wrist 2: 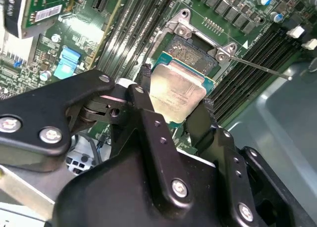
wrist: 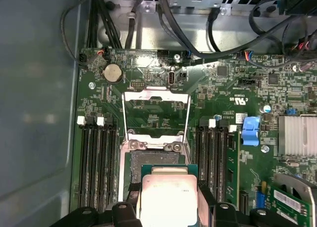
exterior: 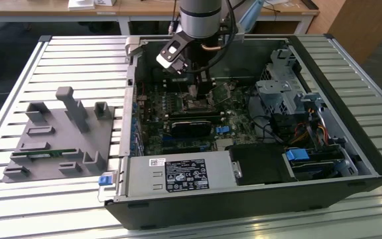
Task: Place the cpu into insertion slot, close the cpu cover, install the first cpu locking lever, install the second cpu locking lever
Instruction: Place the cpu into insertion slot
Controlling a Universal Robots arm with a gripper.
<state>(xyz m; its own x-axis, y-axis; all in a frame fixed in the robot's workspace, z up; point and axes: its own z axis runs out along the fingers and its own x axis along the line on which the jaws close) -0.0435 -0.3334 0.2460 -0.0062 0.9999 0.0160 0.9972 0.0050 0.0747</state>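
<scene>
Here, dull silvery green-edged cpu (wrist 2: pixel 176 91)

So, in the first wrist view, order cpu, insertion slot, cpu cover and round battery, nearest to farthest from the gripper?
1. cpu, held in the gripper.
2. insertion slot, just beyond the cpu.
3. cpu cover, raised open behind the slot.
4. round battery, beyond the cover, off to one side.

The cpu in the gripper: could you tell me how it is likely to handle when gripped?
The cpu looks a thin, flat, rigid plate, so probably stiff and light. Its smooth metal top suggests it could slip, as the gripper pinches only two opposite edges. Being flat, it should not roll.
</scene>
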